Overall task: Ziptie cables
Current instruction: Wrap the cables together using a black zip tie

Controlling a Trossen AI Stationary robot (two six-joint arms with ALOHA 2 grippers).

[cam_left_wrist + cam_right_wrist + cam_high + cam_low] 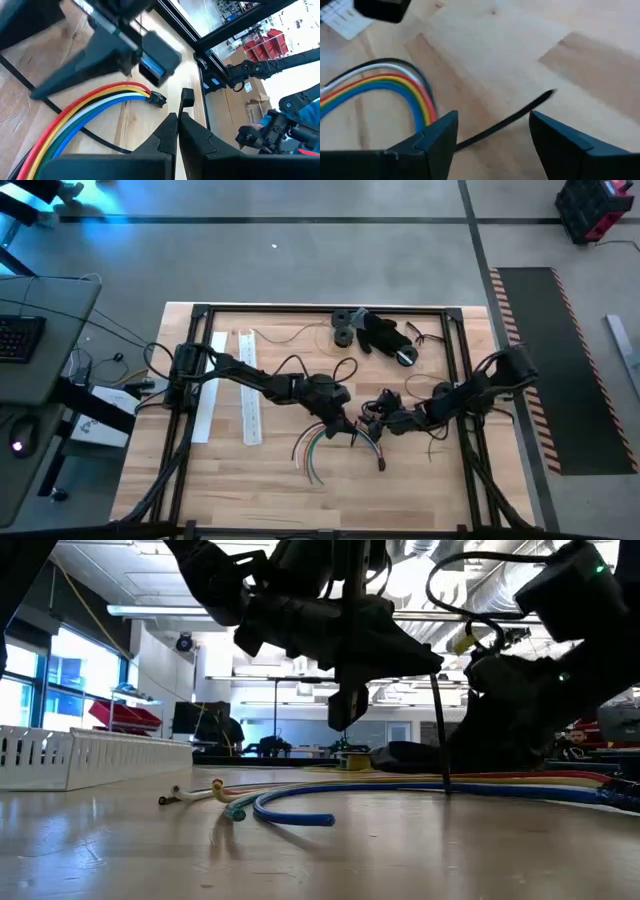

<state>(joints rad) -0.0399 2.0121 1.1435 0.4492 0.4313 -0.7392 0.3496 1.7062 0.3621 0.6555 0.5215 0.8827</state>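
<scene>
From above, the middle of the cables (335,438) is buried under the two grippers, so you only see the loose ends fanning out and the taped end. The left gripper (350,423) and right gripper (378,420) are too small and dark there to read any finger gap. In the right wrist view a thin black strip (507,121) runs down behind the fingers (437,135) and one end is cut off. The low view chops off both arms at the top edge.
</scene>
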